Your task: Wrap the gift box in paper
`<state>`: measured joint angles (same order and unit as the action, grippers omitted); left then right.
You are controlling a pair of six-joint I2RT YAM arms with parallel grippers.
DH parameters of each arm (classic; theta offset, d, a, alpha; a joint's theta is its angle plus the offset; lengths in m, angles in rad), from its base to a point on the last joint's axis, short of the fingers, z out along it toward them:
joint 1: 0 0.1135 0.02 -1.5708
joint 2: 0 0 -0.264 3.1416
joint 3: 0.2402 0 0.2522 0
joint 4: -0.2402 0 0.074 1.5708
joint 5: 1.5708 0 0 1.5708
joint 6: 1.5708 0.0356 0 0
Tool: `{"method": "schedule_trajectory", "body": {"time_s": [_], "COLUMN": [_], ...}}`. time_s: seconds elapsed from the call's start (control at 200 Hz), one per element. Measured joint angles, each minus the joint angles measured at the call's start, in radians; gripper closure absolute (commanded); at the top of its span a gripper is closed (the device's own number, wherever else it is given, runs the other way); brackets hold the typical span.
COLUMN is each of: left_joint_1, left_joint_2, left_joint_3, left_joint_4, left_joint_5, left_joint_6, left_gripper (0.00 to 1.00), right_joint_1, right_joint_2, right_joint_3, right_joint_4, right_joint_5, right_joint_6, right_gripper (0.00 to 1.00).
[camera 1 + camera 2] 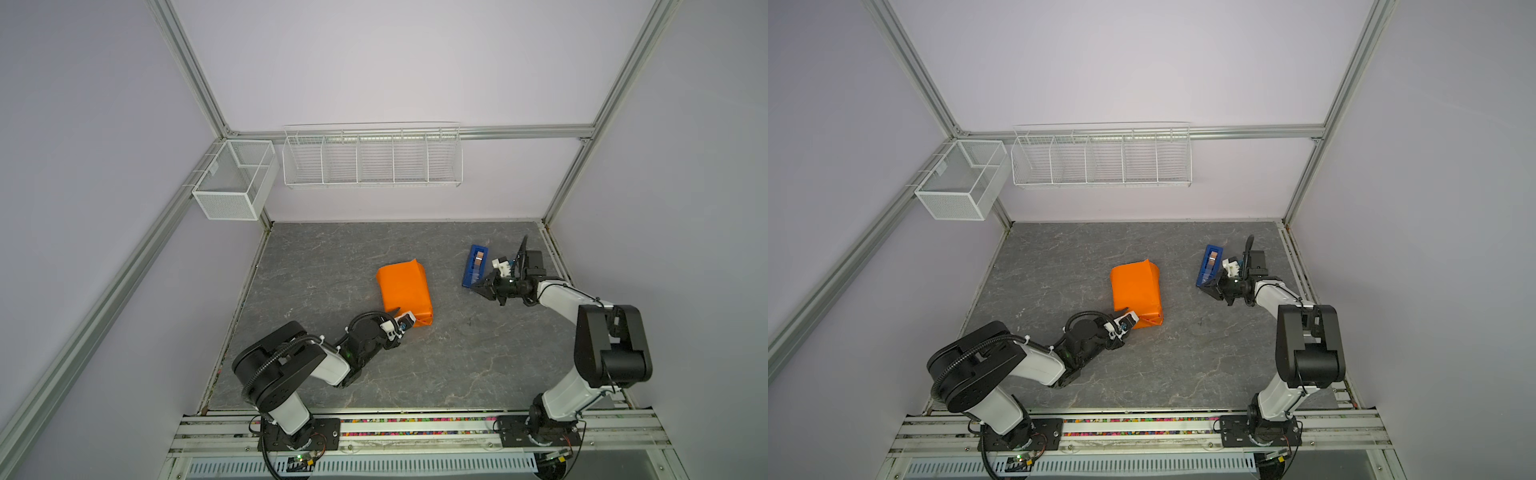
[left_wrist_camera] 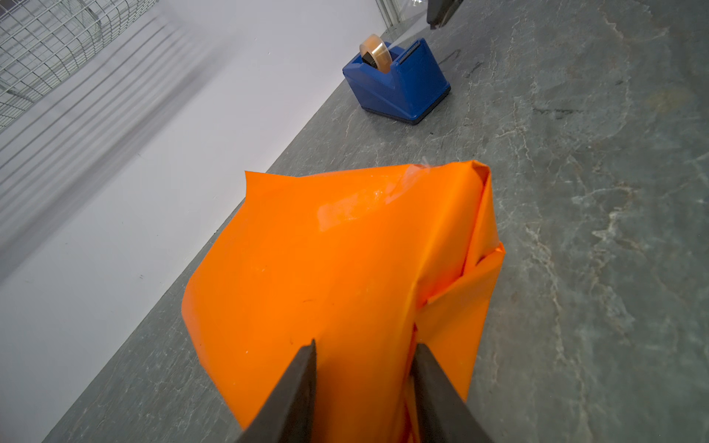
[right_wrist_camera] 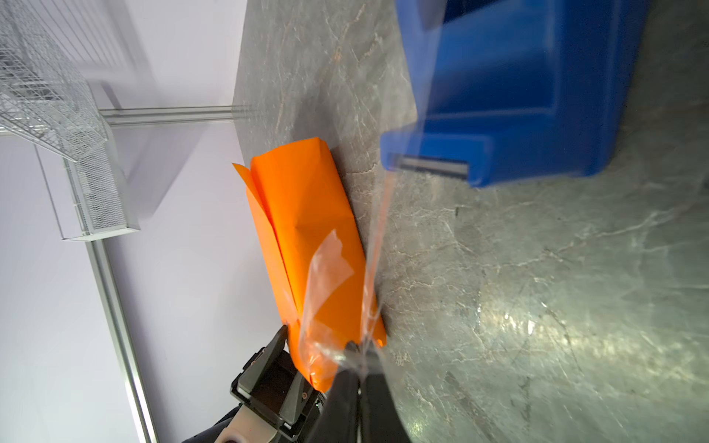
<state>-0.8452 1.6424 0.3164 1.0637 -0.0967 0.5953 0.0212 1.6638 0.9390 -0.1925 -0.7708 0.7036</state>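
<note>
Grips the paper in the left gripper, pinches a clear tape strip in the right gripper.
Clasps the folded near end of the orange wrap between the left fingers, gift box hidden inside. Holds the strip taut from the clenched right fingertips out to the blue tape dispenser just beyond.

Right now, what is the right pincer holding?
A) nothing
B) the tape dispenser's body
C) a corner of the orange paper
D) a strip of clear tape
D: the right pincer is shut on a clear tape strip stretching back to the blue tape dispenser.
</note>
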Motion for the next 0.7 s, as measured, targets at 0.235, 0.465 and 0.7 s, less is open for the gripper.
{"method": "schedule_trajectory", "body": {"time_s": [0.235, 0.465, 0.7], "left_joint_1": [0.0, 0.0, 0.0], "left_joint_2": [0.0, 0.0, 0.0], "left_joint_3": [0.0, 0.0, 0.0], "left_joint_4": [0.0, 0.0, 0.0], "left_joint_5": [0.0, 0.0, 0.0], "left_joint_6": [0.0, 0.0, 0.0], "left_gripper": [0.59, 0.59, 0.59], "right_joint_1": [0.018, 0.014, 0.0], "right_joint_2": [0.092, 0.169, 0.18], "right_joint_3": [-0.01, 0.019, 0.045], "right_joint_4": [0.019, 0.011, -0.038], "right_joint_5": [0.035, 0.105, 0.146], "right_joint_6": [-0.04, -0.107, -0.129], "right_gripper": [0.93, 0.93, 0.93]}}
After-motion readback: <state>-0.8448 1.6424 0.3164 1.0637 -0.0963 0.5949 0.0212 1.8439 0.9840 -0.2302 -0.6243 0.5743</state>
